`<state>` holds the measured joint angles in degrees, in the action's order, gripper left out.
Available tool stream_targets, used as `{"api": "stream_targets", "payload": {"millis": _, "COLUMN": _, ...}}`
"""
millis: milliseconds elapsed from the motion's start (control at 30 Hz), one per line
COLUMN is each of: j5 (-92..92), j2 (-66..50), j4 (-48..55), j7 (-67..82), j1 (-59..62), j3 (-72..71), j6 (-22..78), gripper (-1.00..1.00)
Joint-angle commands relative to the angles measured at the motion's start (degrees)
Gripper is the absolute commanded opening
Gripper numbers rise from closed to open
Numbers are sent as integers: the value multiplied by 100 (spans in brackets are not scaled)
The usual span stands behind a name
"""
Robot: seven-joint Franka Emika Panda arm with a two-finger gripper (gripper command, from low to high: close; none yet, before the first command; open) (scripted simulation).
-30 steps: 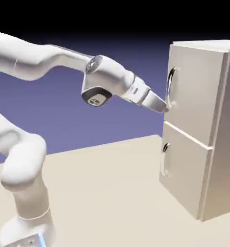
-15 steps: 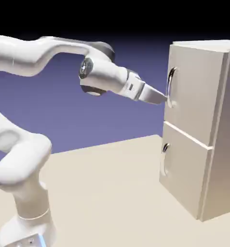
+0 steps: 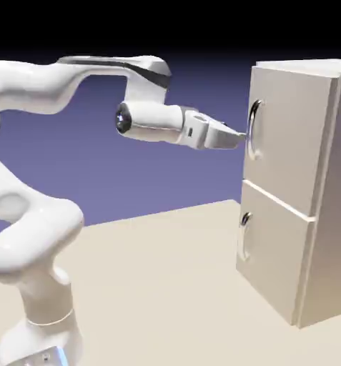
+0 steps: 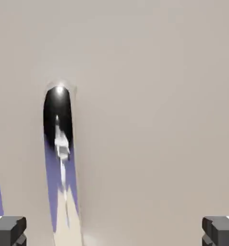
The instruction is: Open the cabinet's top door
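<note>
Ahead of the fingers: the top door point(image 4: 150, 96) fills the way, a flat wall.
Between the fingers: wide open gap; the handle point(image 4: 58, 158) stands inside it, close to the left finger point(image 4: 8, 230), well apart from the right finger point(image 4: 221, 230).
Fingertips to handle: gripper point(image 3: 239, 136) just beside it in the exterior view; contact cannot be told.
Below the fingers: bare table point(image 3: 159, 286), free air.

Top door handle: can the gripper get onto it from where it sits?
Probably yes. The gripper is open, just short of the handle, with nothing between; the handle sits left of centre between the fingertips.
</note>
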<state>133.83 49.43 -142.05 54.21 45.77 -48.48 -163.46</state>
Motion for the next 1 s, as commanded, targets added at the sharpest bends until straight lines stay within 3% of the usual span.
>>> {"api": "stream_targets", "payload": {"millis": 0, "j5": 250, "j2": 31, "j4": 35, "j7": 180, "j1": 87, "j3": -90, "j6": 20, "gripper": 0}}
{"api": "stream_targets", "payload": {"millis": 367, "j5": 2991, "j2": 375, "j4": 424, "j7": 2160, "j1": 1038, "j3": -1083, "j6": 236, "gripper": 0}}
{"api": "stream_targets", "payload": {"millis": 633, "j5": 3218, "j2": -16, "j4": 1218, "j7": 2345, "j1": 2115, "j3": -1799, "j6": 363, "gripper": 0}}
{"api": "stream_targets", "payload": {"millis": 667, "j5": 3218, "j2": -16, "j4": 1218, "j7": 2345, "j1": 2115, "j3": -1799, "j6": 363, "gripper": -100}}
{"api": "stream_targets", "payload": {"millis": 967, "j5": 3218, "j2": -1150, "j4": 692, "j7": 3861, "j1": 454, "j3": -399, "j6": 691, "gripper": -100}}
